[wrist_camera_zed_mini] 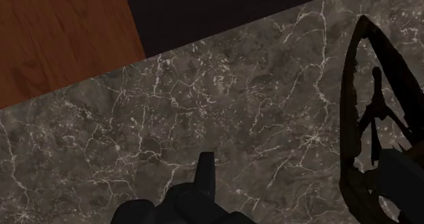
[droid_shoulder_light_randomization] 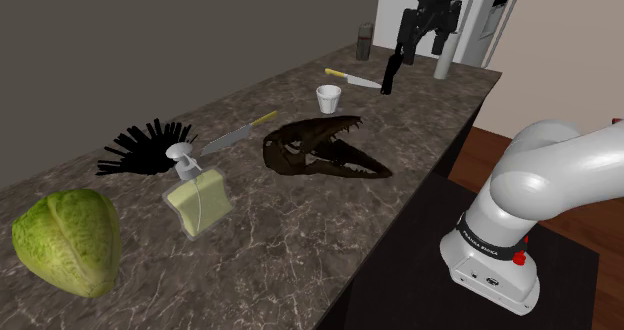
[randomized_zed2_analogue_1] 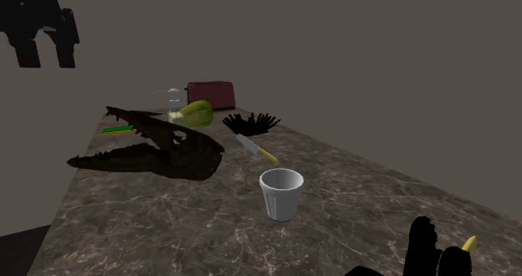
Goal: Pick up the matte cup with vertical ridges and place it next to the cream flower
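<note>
Dark, pale-veined stone surface (droid_shoulder_light_randomization: 420, 178) bearing the task's cup (randomized_zed2_analogue_1: 281, 193), a white, empty vessel standing upright on the bare stone, its wall marked with fine vertical ridges. In the shoulder view the cup lies toward the far end of the surface, between a dark brown toothed skull (droid_shoulder_light_randomization: 318, 150) with gaping jaws and a yellow-handled knife (droid_shoulder_light_randomization: 352, 79), near the knife but touching neither. A second yellow-handled knife (droid_shoulder_light_randomization: 240, 135) lies toward that view's left of the skull, its blade pointing at a black spiky object (droid_shoulder_light_randomization: 148, 146) fanning upward from the stone. Just beside this object stands a spray bottle (droid_shoulder_light_randomization: 198, 196) of pale yellow liquid, and nearer the camera rests a green cabbage (droid_shoulder_light_randomization: 66, 240). In the second exterior view the cup stands in the foreground, the skull to its left, and a reddish toaster (randomized_zed2_analogue_1: 211, 93) stands at the far end. The white arm (droid_shoulder_light_randomization: 540, 173) rises at the shoulder view's lower right. In the wrist view the black hand (wrist_camera_zed_mini: 204, 185) hangs above bare stone close to the edge of the surface, with the skull to one side and a wooden floor (wrist_camera_zed_mini: 61, 39) beyond the edge; one finger (wrist_camera_zed_mini: 204, 170) shows plainly, and whether the hand is open or closed cannot be told
</note>
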{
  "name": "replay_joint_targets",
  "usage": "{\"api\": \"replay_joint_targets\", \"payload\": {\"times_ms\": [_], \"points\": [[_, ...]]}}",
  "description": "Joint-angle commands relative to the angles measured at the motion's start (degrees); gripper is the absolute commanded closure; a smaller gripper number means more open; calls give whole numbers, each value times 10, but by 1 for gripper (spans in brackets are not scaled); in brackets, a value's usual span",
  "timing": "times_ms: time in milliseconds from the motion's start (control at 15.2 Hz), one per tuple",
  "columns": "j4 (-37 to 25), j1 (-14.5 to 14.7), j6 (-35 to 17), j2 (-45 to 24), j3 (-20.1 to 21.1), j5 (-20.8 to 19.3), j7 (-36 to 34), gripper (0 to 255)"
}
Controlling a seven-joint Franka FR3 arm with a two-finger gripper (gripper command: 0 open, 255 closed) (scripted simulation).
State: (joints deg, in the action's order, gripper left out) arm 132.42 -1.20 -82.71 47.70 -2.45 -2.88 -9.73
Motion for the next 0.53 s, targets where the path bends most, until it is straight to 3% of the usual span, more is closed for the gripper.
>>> {"api": "replay_joint_targets", "payload": {"times_ms": [0, 462], "points": [[0, 0, 0, 0, 0, 0, 0, 0], [-6, -2, -115, -113, -57, -6, 51, 0]]}}
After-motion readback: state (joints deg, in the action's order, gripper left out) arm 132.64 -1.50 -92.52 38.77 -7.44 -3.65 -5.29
